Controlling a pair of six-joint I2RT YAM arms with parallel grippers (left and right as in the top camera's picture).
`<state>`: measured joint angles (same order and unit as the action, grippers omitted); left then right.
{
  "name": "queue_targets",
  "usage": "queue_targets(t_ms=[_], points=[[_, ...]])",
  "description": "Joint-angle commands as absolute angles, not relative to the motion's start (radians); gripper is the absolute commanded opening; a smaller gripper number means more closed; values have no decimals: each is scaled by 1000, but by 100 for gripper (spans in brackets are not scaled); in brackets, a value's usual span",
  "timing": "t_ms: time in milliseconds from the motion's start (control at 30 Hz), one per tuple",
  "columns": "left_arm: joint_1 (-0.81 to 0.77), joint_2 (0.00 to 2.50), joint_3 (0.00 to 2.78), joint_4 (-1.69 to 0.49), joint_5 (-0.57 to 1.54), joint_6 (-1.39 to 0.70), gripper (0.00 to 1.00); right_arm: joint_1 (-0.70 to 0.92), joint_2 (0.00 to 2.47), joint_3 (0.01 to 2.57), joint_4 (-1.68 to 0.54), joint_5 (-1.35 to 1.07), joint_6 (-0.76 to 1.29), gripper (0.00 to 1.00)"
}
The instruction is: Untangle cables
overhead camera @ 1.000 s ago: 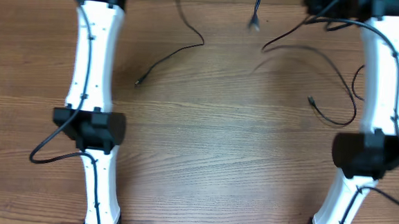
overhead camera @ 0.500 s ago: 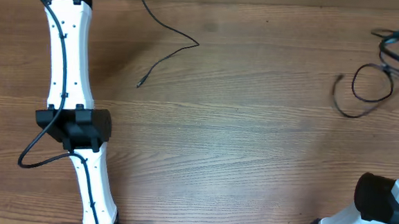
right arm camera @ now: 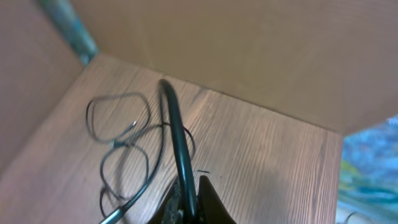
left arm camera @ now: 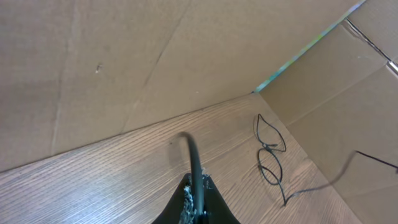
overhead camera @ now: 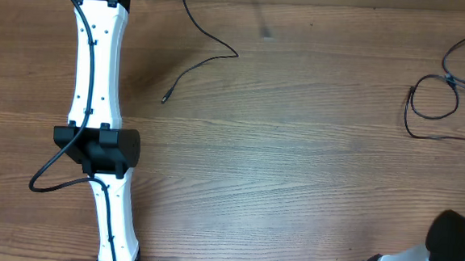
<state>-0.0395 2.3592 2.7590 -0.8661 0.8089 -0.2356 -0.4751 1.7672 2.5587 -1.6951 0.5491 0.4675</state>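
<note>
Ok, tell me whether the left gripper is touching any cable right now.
Touching. The left wrist view shows the left gripper shut on a black cable, which rises straight out from between its closed jaws.

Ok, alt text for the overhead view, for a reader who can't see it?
Two black cables lie apart on a wooden table: a trailing cable runs from the top edge to a free plug end left of centre, a looped cable sits at the right edge. The left arm reaches up the left side; the right arm barely shows bottom right.
</note>
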Motion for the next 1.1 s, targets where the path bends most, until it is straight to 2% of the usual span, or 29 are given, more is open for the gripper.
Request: queue_targets(t_ms=[0,100,367,600,767,933,1067], points=[[-40,2352,2784,-863,793,-217,4,-522,1672,2566,-1692,440,522,4],[-41,2352,2784,-863,793,-218,4,-523,1627,2566,-1692,442,503,4],[-53,2352,2784,-852,793,-249,4,-565,1499,2566,-1694,696,501,4],[-77,2352,2784,-823,774,-270,4,-780,1484,2565,-1692,777,500,4],[-93,2352,2784,-794,773,-278,4,-967,1560,2565,-1655,698,500,4],[-111,2352,2784,-780,771,-290,4,-1118,1705,2565,-1620,516,463,4],[-125,2352,2784,-775,744,-305,4,-1155,1859,2565,-1585,316,405,4]])
